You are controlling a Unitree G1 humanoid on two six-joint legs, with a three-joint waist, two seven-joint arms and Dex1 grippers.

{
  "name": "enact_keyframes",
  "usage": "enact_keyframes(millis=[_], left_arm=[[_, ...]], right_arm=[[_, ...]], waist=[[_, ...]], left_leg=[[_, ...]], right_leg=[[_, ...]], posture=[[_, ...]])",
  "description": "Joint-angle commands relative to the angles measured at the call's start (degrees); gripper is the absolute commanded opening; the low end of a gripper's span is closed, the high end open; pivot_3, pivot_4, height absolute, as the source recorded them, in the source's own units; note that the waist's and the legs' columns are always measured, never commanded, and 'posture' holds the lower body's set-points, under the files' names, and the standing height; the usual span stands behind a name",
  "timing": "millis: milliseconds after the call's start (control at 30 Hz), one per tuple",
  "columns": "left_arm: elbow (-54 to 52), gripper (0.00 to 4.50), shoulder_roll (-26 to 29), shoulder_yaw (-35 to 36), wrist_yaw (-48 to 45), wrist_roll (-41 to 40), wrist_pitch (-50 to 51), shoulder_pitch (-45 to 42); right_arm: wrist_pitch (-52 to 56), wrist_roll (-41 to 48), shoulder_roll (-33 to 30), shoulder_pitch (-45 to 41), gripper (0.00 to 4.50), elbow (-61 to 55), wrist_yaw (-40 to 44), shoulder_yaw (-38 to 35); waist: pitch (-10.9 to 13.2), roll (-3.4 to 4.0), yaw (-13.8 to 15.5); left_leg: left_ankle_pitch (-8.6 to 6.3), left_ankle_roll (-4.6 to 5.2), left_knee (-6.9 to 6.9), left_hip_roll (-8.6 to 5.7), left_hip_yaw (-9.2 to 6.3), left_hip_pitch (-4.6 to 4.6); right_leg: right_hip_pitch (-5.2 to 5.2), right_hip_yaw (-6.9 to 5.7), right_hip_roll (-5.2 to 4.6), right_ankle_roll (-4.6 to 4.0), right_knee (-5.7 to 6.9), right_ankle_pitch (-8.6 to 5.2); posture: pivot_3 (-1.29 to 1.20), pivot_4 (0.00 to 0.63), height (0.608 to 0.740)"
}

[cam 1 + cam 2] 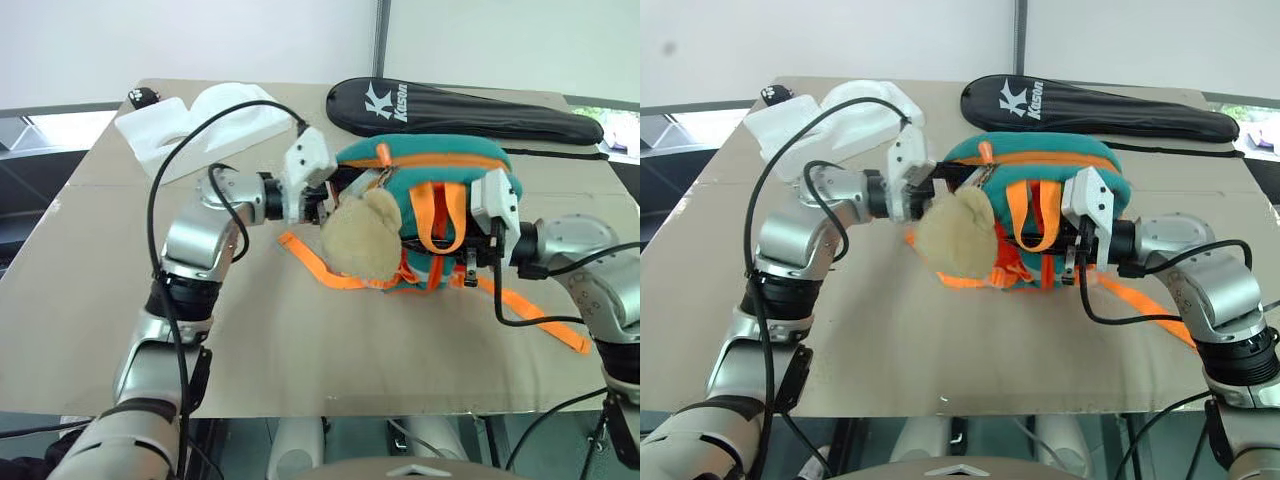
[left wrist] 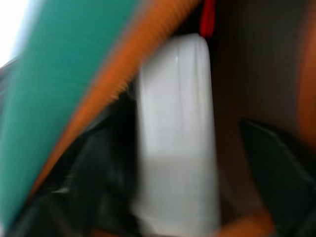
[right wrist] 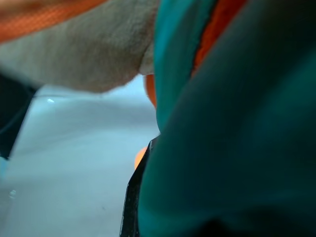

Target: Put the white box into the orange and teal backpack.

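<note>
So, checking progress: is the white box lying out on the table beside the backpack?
No, the white box stands inside the orange and teal backpack, past its orange zipper edge.

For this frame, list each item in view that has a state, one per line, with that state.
orange and teal backpack: lifted off the table between both grippers, opening toward the left gripper.
white box: inside the backpack's opening, between the left gripper's fingers.
left gripper: at the opening, fingers spread either side of the box.
right gripper: shut on the backpack's side.
black racket cover: lying flat, closed.
white foam block: lying on the table.
</note>
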Motion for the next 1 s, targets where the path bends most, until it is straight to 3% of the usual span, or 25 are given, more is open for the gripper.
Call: enact_keyframes(millis=[33,133,233,567,667,767,867,933,1000], left_arm=[[-2.15,4.48,7.99,15.02,-1.65,-15.96,16.92,0.05],[-2.4,4.48,15.4,21.22,-4.16,-29.74,34.01,2.05],[-6.35,4.48,15.27,22.54,-1.46,-36.93,40.61,5.49],[-9.42,4.48,-5.25,19.34,25.33,-47.96,45.37,4.19],[-9.73,4.48,-8.76,16.56,29.18,-46.04,43.52,4.08],[-8.86,3.66,-8.77,16.9,30.36,-47.54,43.01,3.07],[-8.15,2.17,-6.38,17.77,30.01,-48.74,43.16,2.16],[-7.77,1.49,-4.38,18.32,29.26,-49.7,43.18,1.58],[-6.96,1.2,-1.73,19.01,27.88,-50.16,42.91,0.62]], right_arm=[[-0.09,0.66,0.39,0.13,0.0,-0.31,-0.93,-1.45],[-0.22,0.86,1.0,-1.18,0.0,0.72,-0.83,-1.34],[-0.1,1.03,1.27,-2.15,0.0,1.15,-0.36,-1.11],[1.13,1.31,0.75,-3.66,0.0,-0.19,0.04,-0.79],[1.41,1.35,0.52,-3.44,0.0,-0.41,-0.39,-1.12],[1.46,1.14,0.22,-2.56,0.0,-0.58,-1.18,-1.95],[2.23,2.03,0.62,-1.93,0.0,-1.01,-3.0,-3.3],[2.96,2.79,0.94,-1.68,0.0,-1.37,-4.61,-4.22],[3.89,3.78,1.23,-1.63,0.0,-1.58,-6.14,-5.43]], waist=[[0.01,-0.01,-0.75],[0.01,-0.01,-1.12],[-0.01,0.0,-0.23],[-0.04,-0.14,0.74],[-0.04,-0.15,0.62],[-0.04,-0.15,0.25],[-0.04,-0.15,0.06],[-0.04,-0.15,0.06],[-0.04,-0.15,0.06]], left_leg=[[0.0,0.0,0.0,0.01,0.0,0.02],[0.0,0.0,-0.02,0.04,-0.08,0.05],[0.0,0.0,-0.02,-0.05,-0.04,0.09],[0.0,0.0,0.02,-0.06,-0.16,0.06],[0.0,0.0,0.01,-0.07,-0.18,0.03],[0.0,0.0,0.01,-0.07,-0.17,0.04],[0.0,0.0,0.0,-0.07,-0.17,0.06],[0.0,0.0,0.0,-0.07,-0.17,0.06],[0.0,0.0,0.0,-0.07,-0.17,0.05]], right_leg=[[0.0,0.01,0.0,0.0,0.01,0.0],[0.01,-0.07,0.02,0.01,0.04,-0.01],[0.14,-0.15,-0.17,0.04,-0.06,-0.03],[0.21,-0.11,-0.05,0.02,-0.1,-0.02],[0.21,-0.12,-0.05,0.01,-0.12,-0.01],[0.21,-0.1,-0.04,0.01,-0.12,-0.01],[0.21,-0.1,-0.04,0.01,-0.11,-0.01],[0.21,-0.1,-0.04,0.01,-0.11,-0.01],[0.21,-0.1,-0.04,0.01,-0.11,-0.01]], posture=[[0.0,0.15,0.74],[0.0,0.15,0.74],[0.0,0.15,0.74],[0.0,0.15,0.74],[0.0,0.15,0.74],[0.0,0.15,0.74],[0.0,0.15,0.74],[0.0,0.15,0.74],[0.0,0.15,0.74]])
